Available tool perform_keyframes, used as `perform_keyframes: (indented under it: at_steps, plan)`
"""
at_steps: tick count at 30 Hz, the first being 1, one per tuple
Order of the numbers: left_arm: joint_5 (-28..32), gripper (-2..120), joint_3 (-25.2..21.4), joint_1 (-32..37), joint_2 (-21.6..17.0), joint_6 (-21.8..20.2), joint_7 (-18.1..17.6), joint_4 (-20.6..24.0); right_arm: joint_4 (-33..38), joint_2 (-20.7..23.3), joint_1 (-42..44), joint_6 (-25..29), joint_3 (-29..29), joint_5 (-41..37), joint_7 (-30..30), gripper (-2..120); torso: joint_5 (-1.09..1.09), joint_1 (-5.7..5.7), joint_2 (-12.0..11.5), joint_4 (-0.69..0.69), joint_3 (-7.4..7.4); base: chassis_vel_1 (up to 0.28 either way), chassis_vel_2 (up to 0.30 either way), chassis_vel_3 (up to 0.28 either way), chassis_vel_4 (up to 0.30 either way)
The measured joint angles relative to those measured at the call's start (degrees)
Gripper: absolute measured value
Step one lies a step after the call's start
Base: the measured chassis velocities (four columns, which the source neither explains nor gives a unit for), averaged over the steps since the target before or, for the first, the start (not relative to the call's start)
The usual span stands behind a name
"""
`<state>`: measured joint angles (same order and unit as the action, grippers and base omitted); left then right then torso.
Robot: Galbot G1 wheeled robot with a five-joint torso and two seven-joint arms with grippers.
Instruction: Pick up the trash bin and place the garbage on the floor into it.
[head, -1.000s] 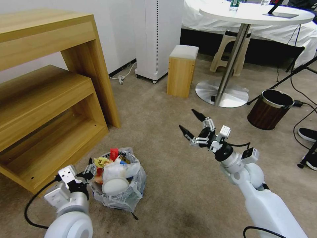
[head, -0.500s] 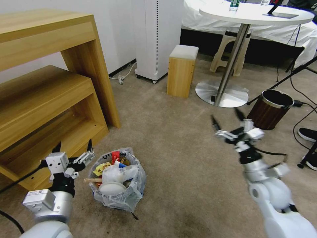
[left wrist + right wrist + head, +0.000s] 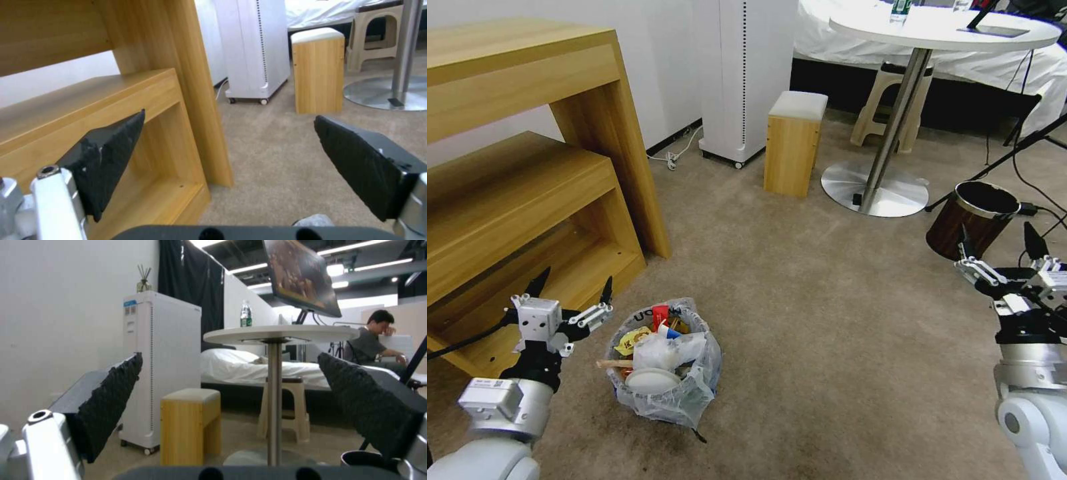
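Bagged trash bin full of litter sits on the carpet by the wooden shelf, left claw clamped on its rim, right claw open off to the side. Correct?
Not quite. In the head view the left claw is open and clear of the trash bin, holding nothing. The rest holds: the bin stands on the carpet by the wooden shelf, and the right claw is open.

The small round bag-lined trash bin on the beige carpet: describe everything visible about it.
The small round trash bin lined with a translucent white plastic bag stands upright on the beige short-pile carpet, close to the corner of the light wooden shelf unit. The crinkled bag bears black lettering near its rim and hides the bin's wall. It is heaped full with litter: a white round lid, clear plastic, a red wrapper, yellow scraps and a wooden stick. The open left end effector hovers beside it, not touching.
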<state>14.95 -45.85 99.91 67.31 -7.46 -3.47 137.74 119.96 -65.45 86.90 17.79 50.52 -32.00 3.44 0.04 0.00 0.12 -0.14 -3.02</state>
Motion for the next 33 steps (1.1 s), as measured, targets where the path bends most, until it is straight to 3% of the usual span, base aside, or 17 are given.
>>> perform_keyframes:
  at_steps: [33]
  plan:
    - [0.2,100,0.2,-0.1,0.2,-0.1,-0.3,0.0,-0.1,0.1,-0.2,-0.1,-0.4,-0.2,0.4,100,0.0,0.0,0.0,0.0,0.0,0.0,0.0,0.0,0.0]
